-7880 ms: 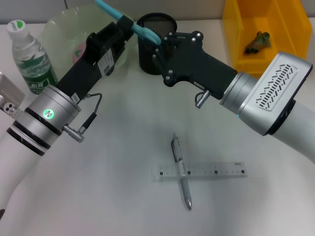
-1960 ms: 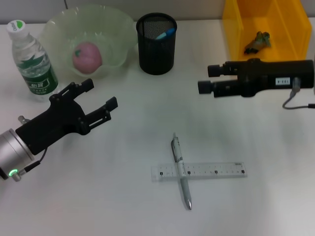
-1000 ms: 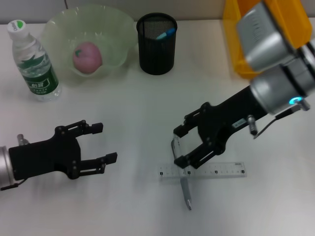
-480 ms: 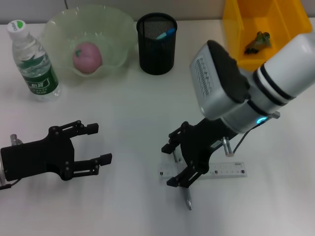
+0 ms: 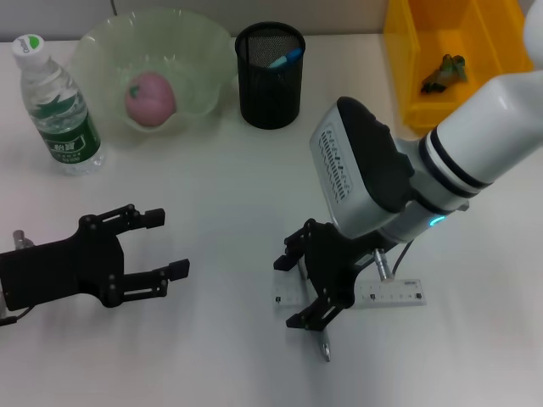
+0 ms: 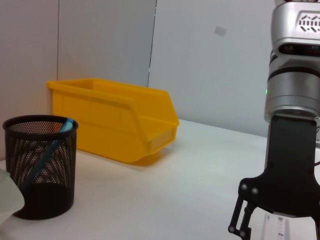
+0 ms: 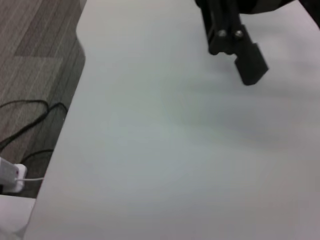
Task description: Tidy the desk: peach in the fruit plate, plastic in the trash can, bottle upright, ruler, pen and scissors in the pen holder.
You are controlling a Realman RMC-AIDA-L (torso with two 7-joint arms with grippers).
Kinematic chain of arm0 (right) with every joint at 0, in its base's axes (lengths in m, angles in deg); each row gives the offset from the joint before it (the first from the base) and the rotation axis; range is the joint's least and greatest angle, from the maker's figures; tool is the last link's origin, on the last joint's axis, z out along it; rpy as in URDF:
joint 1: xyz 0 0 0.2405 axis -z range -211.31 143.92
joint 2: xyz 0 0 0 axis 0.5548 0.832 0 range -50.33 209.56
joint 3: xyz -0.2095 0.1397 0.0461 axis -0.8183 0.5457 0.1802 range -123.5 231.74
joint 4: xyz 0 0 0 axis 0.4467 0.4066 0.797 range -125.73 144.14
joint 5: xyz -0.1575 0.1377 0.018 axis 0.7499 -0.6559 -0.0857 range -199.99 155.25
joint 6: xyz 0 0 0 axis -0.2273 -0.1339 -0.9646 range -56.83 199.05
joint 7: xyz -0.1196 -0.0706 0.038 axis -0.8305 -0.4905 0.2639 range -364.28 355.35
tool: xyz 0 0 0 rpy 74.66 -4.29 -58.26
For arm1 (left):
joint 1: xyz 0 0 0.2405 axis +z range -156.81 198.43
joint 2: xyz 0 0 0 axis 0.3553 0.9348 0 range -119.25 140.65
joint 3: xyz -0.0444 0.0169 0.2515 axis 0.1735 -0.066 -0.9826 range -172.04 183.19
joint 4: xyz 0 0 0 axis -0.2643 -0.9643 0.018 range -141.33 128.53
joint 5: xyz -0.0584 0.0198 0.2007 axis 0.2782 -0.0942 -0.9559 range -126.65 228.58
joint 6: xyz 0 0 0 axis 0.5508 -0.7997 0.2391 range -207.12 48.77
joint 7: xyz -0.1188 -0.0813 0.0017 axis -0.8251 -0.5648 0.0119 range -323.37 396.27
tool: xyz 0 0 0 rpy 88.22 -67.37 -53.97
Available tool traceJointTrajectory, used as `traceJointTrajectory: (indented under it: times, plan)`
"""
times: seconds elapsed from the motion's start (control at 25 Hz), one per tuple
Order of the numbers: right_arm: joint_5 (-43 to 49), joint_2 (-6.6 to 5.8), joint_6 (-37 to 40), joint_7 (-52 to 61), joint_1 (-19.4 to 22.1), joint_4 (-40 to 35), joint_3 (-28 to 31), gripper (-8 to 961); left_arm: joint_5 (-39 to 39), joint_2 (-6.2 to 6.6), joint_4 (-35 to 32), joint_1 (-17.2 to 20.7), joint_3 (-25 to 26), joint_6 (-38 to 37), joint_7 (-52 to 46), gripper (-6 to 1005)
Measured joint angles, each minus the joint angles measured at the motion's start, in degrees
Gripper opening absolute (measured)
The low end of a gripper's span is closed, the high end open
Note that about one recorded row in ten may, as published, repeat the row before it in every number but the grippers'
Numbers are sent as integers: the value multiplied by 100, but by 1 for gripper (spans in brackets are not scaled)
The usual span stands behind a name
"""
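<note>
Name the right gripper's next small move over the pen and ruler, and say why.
Probably lower a little and close on the ruler. The right gripper hangs open right above where the pen crosses the ruler, its fingers either side of the ruler. The pen holder already holds the scissors; the left gripper waits open, apart.

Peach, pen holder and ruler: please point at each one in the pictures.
peach (image 5: 150, 97), head view, middle of its pink skin.
pen holder (image 5: 270, 93), head view, front mesh wall.
ruler (image 5: 399, 291), head view, its uncovered end.

Office-style test bench: white desk (image 5: 229, 178), grey partition walls (image 6: 100, 45), striped carpet (image 7: 35, 45) with cables, yellow parts bin (image 6: 112, 120).
</note>
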Motion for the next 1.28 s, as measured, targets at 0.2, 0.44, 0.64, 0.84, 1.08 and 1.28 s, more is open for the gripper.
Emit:
traceJointTrajectory:
  times: [0.2,0.44,0.64,0.84,1.08,1.28]
  plan:
    - [0,11,-29,-25,78,-129,-87,791,5,-9,0,6,29,0,-1,841]
    - [0,11,-136,-25,103,-140,-186,763,14,-28,0,8,29,-5,-1,841]
    - [0,9,-219,-22,121,-141,-273,639,14,-42,0,8,28,-37,-1,841]
    - [0,8,-251,-14,129,-139,-321,527,15,-46,0,8,40,-96,-1,841]
    - [0,8,-380,6,191,-197,-325,463,14,-46,1,8,90,-119,-1,841]
    - [1,8,-429,41,227,-238,-277,416,13,-46,0,8,104,-133,-1,841]
